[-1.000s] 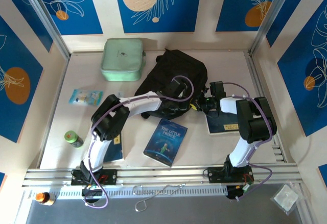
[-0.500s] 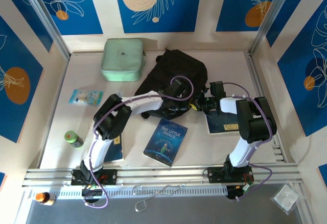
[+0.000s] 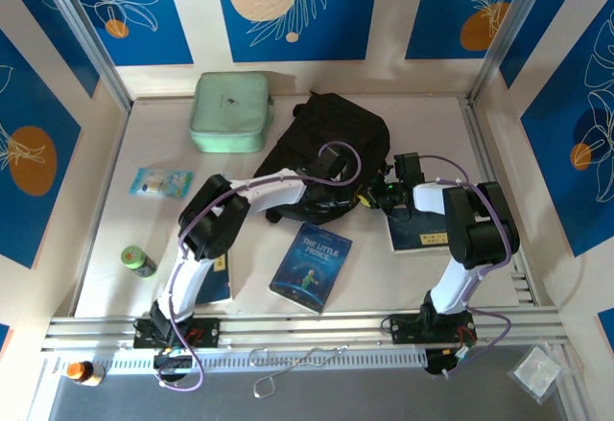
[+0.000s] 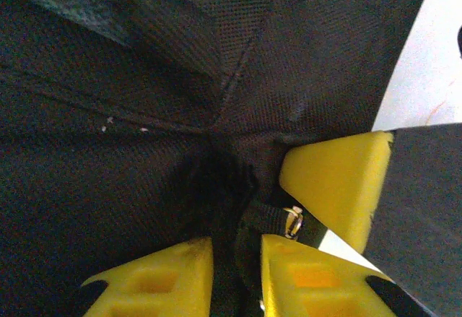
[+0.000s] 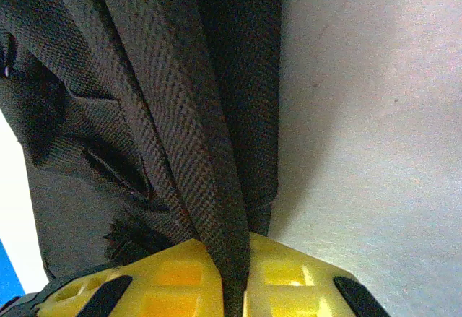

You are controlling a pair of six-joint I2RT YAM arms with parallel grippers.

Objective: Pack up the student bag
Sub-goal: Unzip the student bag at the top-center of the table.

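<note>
Right wrist: strap of student bag (image 5: 159, 115) pinched inside right claw (image 5: 235, 263).

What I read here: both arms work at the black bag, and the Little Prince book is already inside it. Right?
Not inside: the top view shows the Little Prince book lying on the table near the student bag. The rest holds.

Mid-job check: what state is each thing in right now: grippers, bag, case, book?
left gripper: partly open over student bag fabric
right gripper: shut on a fold of the bag
student bag: lying slumped, pinched by the right gripper; open or zipped, cannot tell
mint green case: closed, lying flat
Little Prince book: closed, cover up
</note>
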